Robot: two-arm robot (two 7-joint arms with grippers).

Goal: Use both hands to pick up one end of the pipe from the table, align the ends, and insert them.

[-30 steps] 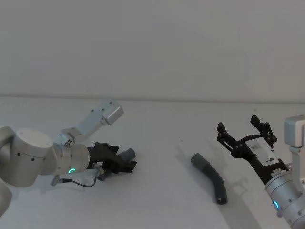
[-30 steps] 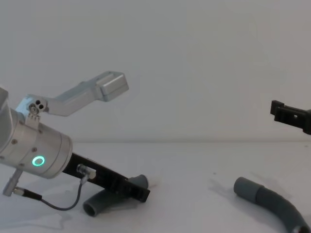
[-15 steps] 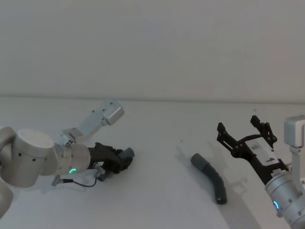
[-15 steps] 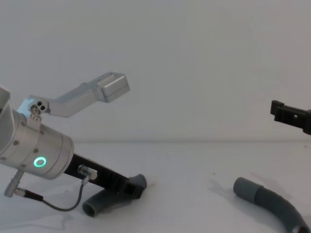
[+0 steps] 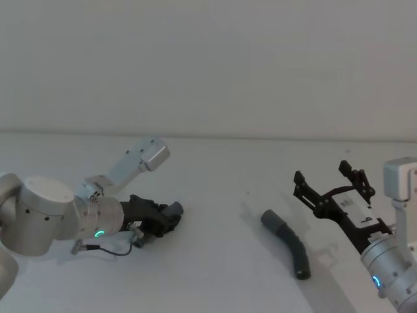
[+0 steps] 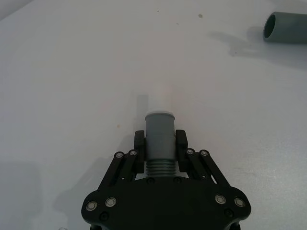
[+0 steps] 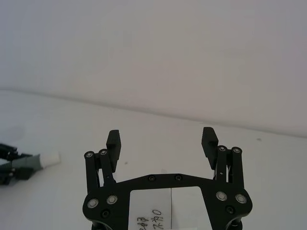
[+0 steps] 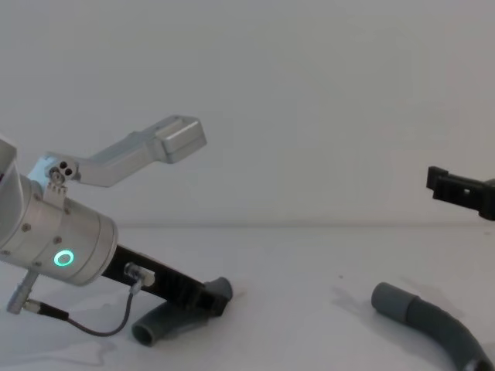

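My left gripper [image 5: 167,220] sits low over the surface [image 5: 221,267], jaws clamped on the short hose piece [image 6: 159,130], its cuff poking out past them. The long piece [image 5: 290,245] lies below my right gripper [image 7: 161,135], whose jaws gape wide, holding nothing.

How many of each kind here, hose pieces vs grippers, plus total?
Hose pieces: 2. The short hose piece is clamped in the jaws of the left gripper; the long hose piece lies on the table.
Grippers: 2. The left gripper is shut; the right gripper is open, raised off the table.
Total: 4
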